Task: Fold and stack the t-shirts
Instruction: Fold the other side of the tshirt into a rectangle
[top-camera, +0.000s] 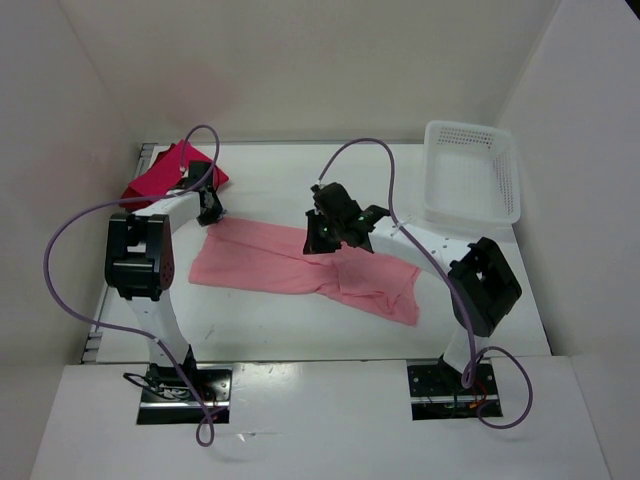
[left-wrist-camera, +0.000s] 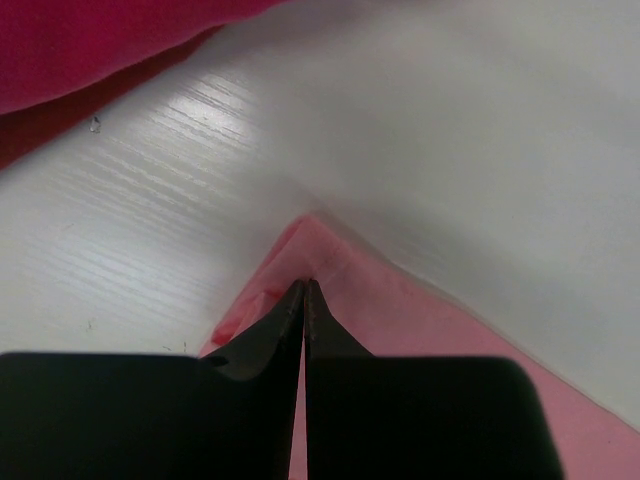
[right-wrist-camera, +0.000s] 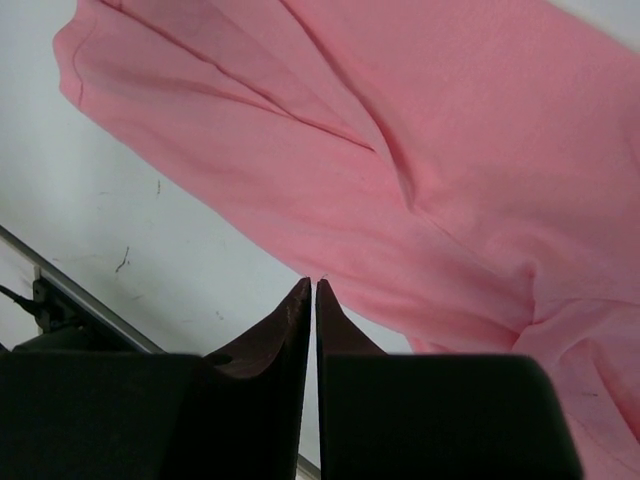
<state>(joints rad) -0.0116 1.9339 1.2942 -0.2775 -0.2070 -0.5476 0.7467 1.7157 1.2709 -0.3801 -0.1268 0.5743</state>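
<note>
A light salmon t-shirt lies spread and creased across the middle of the table. My left gripper sits at its far left corner, and in the left wrist view that gripper is shut on the raised corner of the salmon cloth. A bright crimson t-shirt lies bunched at the back left, with darker red cloth under its edge. My right gripper hovers over the shirt's far middle edge. In the right wrist view it shows a thin slit between its jaws, nothing in it, above the salmon shirt.
A white perforated basket stands at the back right with nothing showing in it. White walls close in the table on three sides. A metal rail runs along the table's edge in the right wrist view.
</note>
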